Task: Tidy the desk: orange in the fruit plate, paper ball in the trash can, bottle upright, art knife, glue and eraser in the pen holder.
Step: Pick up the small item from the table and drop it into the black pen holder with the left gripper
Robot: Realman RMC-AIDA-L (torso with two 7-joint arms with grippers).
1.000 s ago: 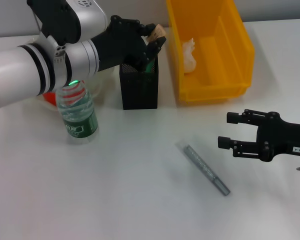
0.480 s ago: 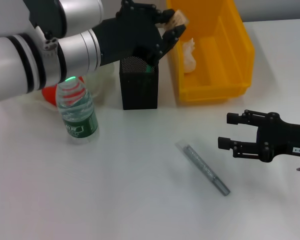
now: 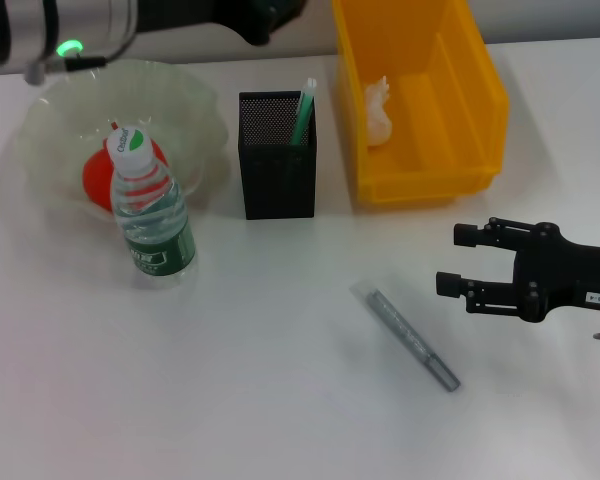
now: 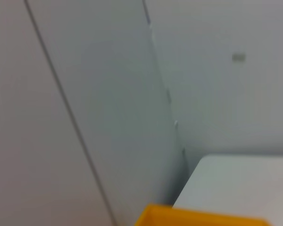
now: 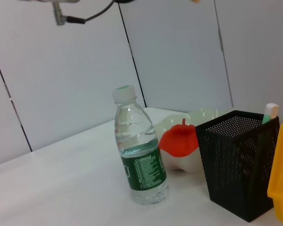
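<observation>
Right gripper [image 3: 458,261] over white desk [image 3: 230,380], grey panelled wall [image 5: 61,70] behind

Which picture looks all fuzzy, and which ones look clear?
The left wrist view is fuzzy: just a soft wall and a smeared corner of the trash can. The head view is clear, and in the right wrist view the bottle looks crisp.

head looks down, wrists level, bottle [image 3: 152,215] shared
</observation>
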